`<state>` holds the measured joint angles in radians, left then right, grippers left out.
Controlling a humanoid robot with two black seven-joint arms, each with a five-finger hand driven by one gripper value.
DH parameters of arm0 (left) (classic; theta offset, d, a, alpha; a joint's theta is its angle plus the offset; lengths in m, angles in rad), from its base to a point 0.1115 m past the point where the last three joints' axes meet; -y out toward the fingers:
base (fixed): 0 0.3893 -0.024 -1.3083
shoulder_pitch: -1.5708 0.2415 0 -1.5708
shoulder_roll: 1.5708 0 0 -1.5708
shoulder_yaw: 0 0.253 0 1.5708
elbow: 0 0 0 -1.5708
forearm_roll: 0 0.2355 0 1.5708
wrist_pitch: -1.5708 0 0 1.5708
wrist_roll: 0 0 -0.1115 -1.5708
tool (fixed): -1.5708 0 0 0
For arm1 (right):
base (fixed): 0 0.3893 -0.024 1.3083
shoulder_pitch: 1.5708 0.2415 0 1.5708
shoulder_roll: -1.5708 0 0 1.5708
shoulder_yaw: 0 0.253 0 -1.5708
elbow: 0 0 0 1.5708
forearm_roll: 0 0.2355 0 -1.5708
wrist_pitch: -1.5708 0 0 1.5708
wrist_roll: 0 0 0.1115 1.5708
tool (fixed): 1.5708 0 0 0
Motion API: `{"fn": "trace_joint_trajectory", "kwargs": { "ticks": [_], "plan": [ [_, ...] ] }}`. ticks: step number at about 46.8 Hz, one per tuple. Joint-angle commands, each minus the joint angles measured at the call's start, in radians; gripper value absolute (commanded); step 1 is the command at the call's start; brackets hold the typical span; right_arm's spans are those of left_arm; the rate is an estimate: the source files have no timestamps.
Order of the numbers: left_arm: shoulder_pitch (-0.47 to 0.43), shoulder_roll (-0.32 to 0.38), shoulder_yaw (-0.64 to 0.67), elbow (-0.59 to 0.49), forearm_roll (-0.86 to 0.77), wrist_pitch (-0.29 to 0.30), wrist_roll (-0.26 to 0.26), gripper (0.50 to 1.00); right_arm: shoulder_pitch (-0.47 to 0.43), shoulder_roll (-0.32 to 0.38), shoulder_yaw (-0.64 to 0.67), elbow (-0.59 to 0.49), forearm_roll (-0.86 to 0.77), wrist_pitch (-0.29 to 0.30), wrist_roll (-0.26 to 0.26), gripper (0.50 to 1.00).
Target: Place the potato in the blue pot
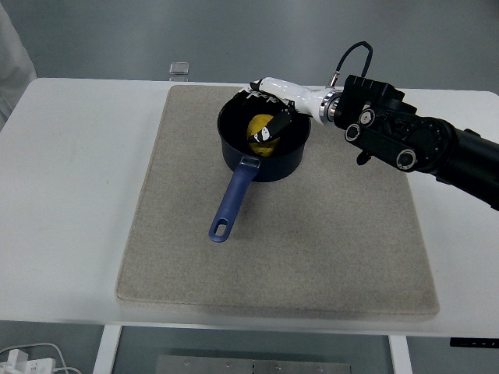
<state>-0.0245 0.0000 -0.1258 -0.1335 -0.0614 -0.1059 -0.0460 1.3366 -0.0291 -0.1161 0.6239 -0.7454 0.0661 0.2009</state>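
A blue pot (pixel 263 148) with a long blue handle (pixel 231 201) stands on the beige mat (pixel 281 249), at its far middle. A yellow potato (pixel 258 132) is inside the pot. My right hand (pixel 269 117) reaches in over the pot's far rim from the right. Its black fingers (pixel 271 126) are curled around the potato inside the pot. The left arm is out of view.
A small clear box (pixel 180 69) shows just beyond the white table's far edge, behind the mat's far left corner. A person's white sleeve (pixel 12 62) shows at the upper left edge. Cables (pixel 31 360) lie below the table's near left edge.
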Motion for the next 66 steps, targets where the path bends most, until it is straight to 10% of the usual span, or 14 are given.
{"fn": "trace_joint_trajectory", "kwargs": {
  "ticks": [1, 45, 66],
  "plan": [
    [0.0, 0.0, 0.0, 0.0, 0.0, 0.0, 0.0, 1.0, 0.001, -0.003, 0.007, 0.0, 0.0, 0.0, 0.0, 0.95],
    [0.0, 0.0, 0.0, 0.0, 0.0, 0.0, 0.0, 1.0, -0.114, -0.264, 0.21, -0.001, 0.874, -0.081, -0.034, 0.95],
    [0.0, 0.0, 0.0, 0.0, 0.0, 0.0, 0.0, 1.0, -0.281, -0.265, 0.339, -0.004, 0.914, -0.088, -0.034, 0.95]
  ]
}}
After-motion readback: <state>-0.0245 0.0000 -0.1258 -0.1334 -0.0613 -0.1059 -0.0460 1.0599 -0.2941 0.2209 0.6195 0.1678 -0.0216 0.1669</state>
